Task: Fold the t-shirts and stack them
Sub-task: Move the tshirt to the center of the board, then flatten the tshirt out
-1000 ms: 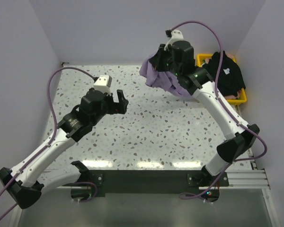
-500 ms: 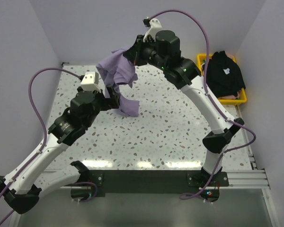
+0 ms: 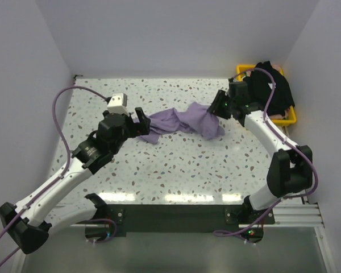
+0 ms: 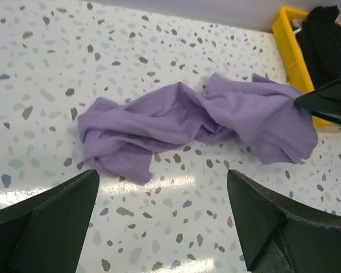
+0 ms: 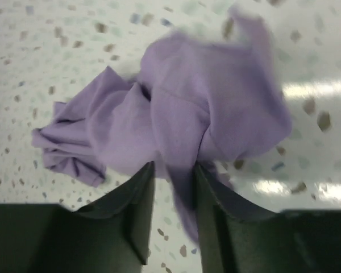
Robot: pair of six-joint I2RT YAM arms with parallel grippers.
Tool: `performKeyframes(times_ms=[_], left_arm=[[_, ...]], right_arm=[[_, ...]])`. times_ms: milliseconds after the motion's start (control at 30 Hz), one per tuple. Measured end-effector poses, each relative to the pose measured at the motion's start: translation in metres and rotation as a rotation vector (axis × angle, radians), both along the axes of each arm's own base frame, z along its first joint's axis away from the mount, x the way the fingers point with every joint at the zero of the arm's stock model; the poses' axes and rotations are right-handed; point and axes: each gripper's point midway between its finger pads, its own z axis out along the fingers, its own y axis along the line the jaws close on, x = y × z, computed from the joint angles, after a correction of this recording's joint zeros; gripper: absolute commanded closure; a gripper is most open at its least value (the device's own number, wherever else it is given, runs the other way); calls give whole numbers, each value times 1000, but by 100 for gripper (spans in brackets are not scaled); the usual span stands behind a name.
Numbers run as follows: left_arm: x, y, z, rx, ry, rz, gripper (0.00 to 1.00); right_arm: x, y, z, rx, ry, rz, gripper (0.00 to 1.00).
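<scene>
Lavender t-shirt (image 4: 159, 119) crumpled mid-frame; left gripper (image 4: 162, 182) wide open above its left end; right gripper (image 5: 173, 168) straddles its edge, grip unclear.

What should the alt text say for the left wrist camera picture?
A crumpled purple shirt lies on a speckled white table. Two wide-open dark fingers of the robot's left hand frame the bottom; a yellow basket holding a black shirt sits top right.

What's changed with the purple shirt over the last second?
The right gripper swung the purple shirt left through the air, then dropped back right, laying it crumpled on the table; cloth is still between its fingers. The left gripper stayed open near the shirt, the black shirt in the basket.
</scene>
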Motion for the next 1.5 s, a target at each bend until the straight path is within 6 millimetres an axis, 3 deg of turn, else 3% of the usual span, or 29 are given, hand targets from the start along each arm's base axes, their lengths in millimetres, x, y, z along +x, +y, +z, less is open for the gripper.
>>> performKeyframes(times_ms=[33, 100, 167, 200, 400, 567, 667, 800, 933, 1067, 1367, 1467, 1500], left_arm=[[1, -2, -11, 3, 19, -1, 0], [3, -5, -41, 16, 75, 0, 0], [5, -7, -72, 29, 139, 11, 0], [5, -7, -91, 35, 178, 17, 1], [8, 5, -151, 8, 279, 97, 10], [23, 6, -188, -3, 326, 152, 19], [34, 3, -209, 7, 345, 170, 25], [49, 2, -234, 32, 381, 192, 28], [68, -5, -246, 32, 385, 199, 30], [86, -15, -250, 23, 374, 195, 39], [100, -13, -252, 7, 374, 211, 90], [101, -7, -250, 5, 376, 225, 99], [101, -4, -248, 5, 377, 231, 100]], right_arm=[[-6, -16, -26, -17, 60, -35, 40], [-21, -39, -64, -57, 154, -84, 33], [-33, -44, -80, -76, 192, -90, 29], [-39, -43, -83, -85, 195, -87, 28], [-75, -26, -71, -134, 111, -49, 30], [-99, -27, -99, -206, 131, -54, 32], [-105, -35, -112, -244, 150, -72, 32], [-98, -38, -114, -259, 130, -98, 33], [-89, -36, -123, -274, 133, -106, 33], [-82, -30, -133, -297, 151, -100, 32], [-61, -5, -153, -349, 169, -71, 32], [-57, -6, -164, -378, 189, -79, 49], [-56, -7, -166, -386, 194, -82, 61]])
